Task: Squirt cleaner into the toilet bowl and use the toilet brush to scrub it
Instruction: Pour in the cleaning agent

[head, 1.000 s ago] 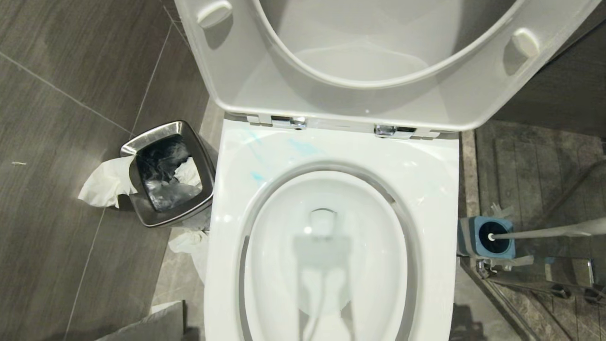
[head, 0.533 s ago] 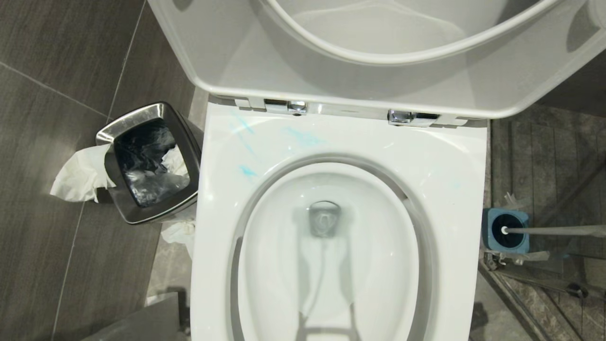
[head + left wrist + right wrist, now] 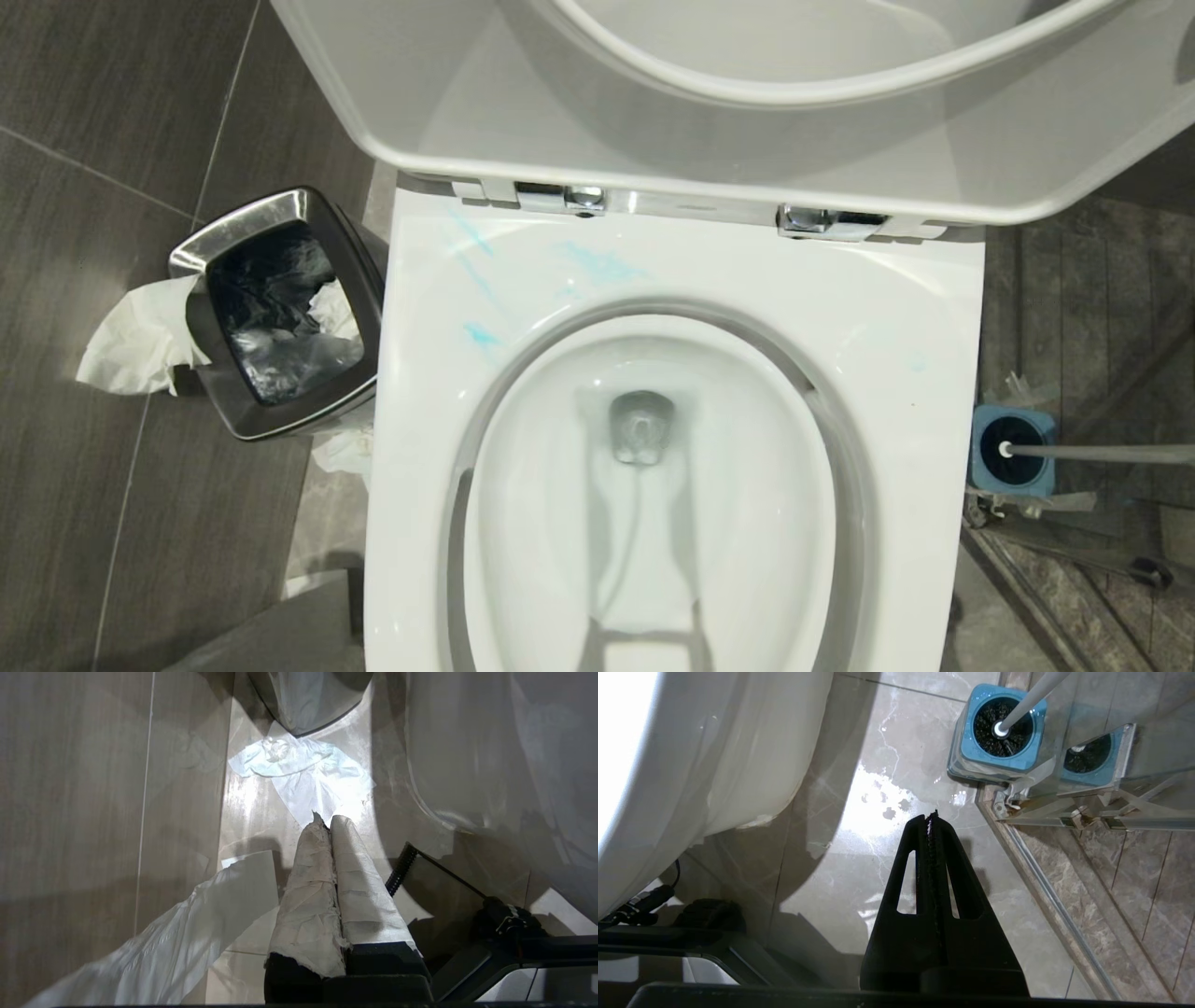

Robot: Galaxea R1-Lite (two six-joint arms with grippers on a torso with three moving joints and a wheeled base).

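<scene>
Toilet bowl (image 3: 672,523): seat and lid raised, basin open to the head view, water nearly clear. Cleaner (image 3: 597,263) present only as pale blue smears on the rear rim, left of centre; none visible inside the basin.

Bin (image 3: 280,313): steel, left of the bowl, tissue hanging over its edge and lying on the floor (image 3: 299,772).

Brush (image 3: 1001,728): standing in its blue holder (image 3: 971,749) on the floor right of the bowl, against the glass screen, handle leaning away.

Left gripper (image 3: 327,823): low beside the bowl, jaws pressed together, holding nothing. Right gripper (image 3: 931,816): low, near the holder, jaws pressed together, holding nothing.

Risks, as judged: wet floor by the holder; a reach with jaws unopened could topple brush and holder; loose tissue could snag.
</scene>
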